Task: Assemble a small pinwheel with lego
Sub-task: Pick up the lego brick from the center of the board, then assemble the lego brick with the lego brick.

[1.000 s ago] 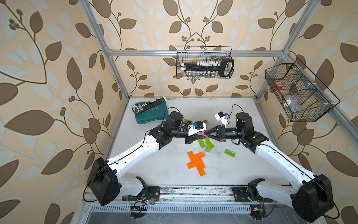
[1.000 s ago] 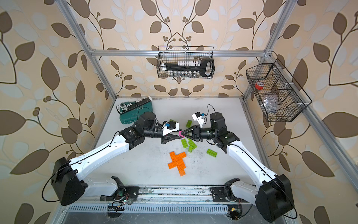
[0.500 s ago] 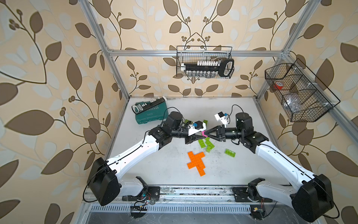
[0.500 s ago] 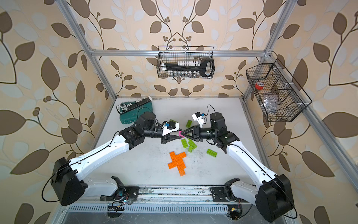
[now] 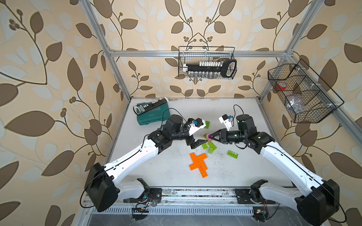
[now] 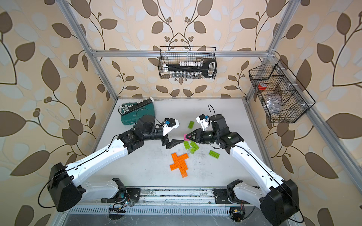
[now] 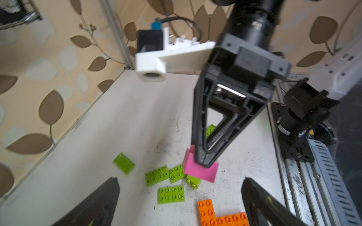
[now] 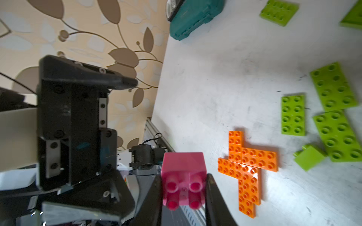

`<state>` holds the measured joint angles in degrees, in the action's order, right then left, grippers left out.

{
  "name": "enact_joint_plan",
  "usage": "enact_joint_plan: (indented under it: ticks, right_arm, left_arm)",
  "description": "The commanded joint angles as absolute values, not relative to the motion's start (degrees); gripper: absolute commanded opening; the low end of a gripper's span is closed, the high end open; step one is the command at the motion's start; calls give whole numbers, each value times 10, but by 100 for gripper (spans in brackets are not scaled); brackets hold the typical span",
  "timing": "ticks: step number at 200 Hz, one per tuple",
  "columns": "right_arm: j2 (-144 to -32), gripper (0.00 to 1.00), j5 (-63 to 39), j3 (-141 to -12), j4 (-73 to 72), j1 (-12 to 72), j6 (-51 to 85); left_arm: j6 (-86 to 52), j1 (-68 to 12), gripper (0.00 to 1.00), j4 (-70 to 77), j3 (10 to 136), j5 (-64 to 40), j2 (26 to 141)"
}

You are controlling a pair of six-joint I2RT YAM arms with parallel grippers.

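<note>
Right claw (image 5: 211, 137) pinches the pink brick (image 8: 183, 176) by its sides, aloft, probably to press it onto the orange cross (image 5: 198, 164) lying on the table (image 5: 166, 170) at six o'clock. Left claw (image 7: 180, 182) gapes wide, empty. Green bricks (image 5: 209, 145) lie at the cross's one o'clock.

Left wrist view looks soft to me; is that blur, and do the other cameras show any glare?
Left wrist view: smeared throughout, the lone lime brick worst, though the pink brick is legible. Right wrist view: a white glare spot on the orange cross, and the close pink brick is slightly soft. Both top views: sharp, evenly lit, with only faint shadows.
</note>
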<state>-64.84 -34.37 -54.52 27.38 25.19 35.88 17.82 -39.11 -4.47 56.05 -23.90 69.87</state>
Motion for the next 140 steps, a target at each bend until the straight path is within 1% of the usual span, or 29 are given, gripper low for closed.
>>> enact_joint_plan:
  ticks: [1, 33, 39, 56, 65, 69, 80, 101, 119, 140]
  right_arm:
    - [-642, 19, -168, -574, 404, 301, 283]
    - [-670, 11, -26, -587, 459, 403, 308]
    - [-679, 9, -1, -590, 469, 433, 318]
    - [-711, 4, 48, -600, 491, 492, 350]
    - [-730, 0, 58, -607, 502, 518, 368]
    - [-740, 0, 61, -610, 505, 529, 374]
    - [-764, 0, 70, -620, 514, 559, 392]
    - [-812, 0, 90, -646, 531, 599, 418]
    - [-845, 0, 90, -667, 537, 608, 429]
    - [-883, 0, 87, -695, 540, 607, 420]
  left_arm:
    - [-50, -395, 99, -69, 549, -21, 672]
    - [-251, -395, 99, -202, 528, 69, 656]
    - [-287, -395, 99, -234, 527, 87, 653]
    - [-361, -394, 99, -324, 524, 114, 643]
    - [-397, -394, 99, -355, 515, 115, 634]
    - [-409, -394, 99, -361, 509, 111, 628]
    - [-437, -394, 99, -354, 478, 93, 601]
    - [-484, -394, 99, -280, 398, 24, 542]
    - [-514, -395, 99, -211, 336, -34, 507]
    - [-526, -400, 99, -177, 288, -60, 477]
